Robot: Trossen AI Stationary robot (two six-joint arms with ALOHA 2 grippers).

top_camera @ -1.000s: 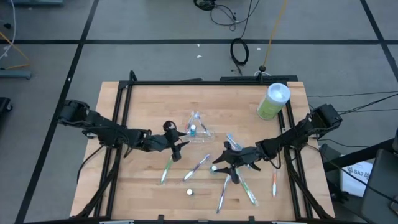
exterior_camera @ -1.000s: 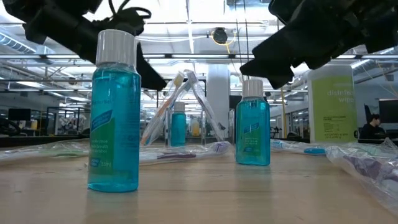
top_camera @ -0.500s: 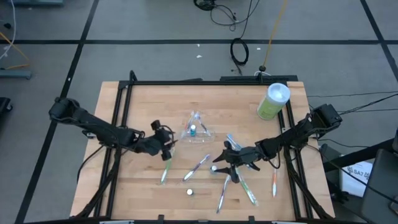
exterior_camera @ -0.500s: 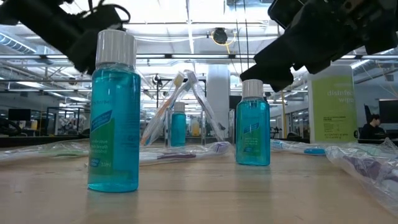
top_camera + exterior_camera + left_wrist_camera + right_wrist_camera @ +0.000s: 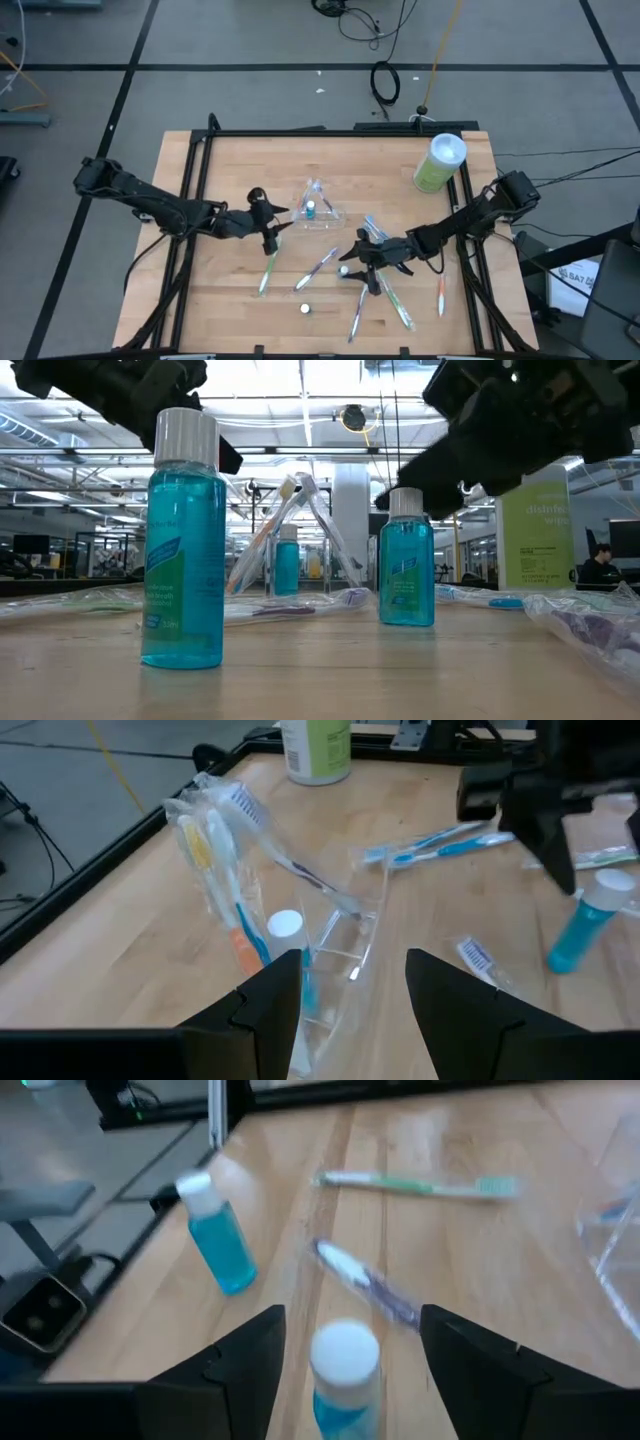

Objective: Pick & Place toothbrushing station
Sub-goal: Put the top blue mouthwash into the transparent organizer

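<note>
A clear plastic cup stands mid-table with several wrapped toothbrushes and a small teal bottle leaning inside. My left gripper is open just left of the cup; in the left wrist view the cup shows between and beyond the fingers. My right gripper is open, its fingers either side of a white-capped teal bottle standing on the table, apart from it. A second bottle stands nearer the front edge. Loose toothbrushes lie flat around.
A tall light-green canister with a white lid stands at the far right. Toothbrushes lie at the left, at the front, and an orange one at the right. A black frame rims the table.
My left gripper has drawn back a little toward the table's left and far edge and now points at the cup. My right gripper has barely moved, still over the white-capped bottle. The cup, bottles and toothbrushes have stayed put.
</note>
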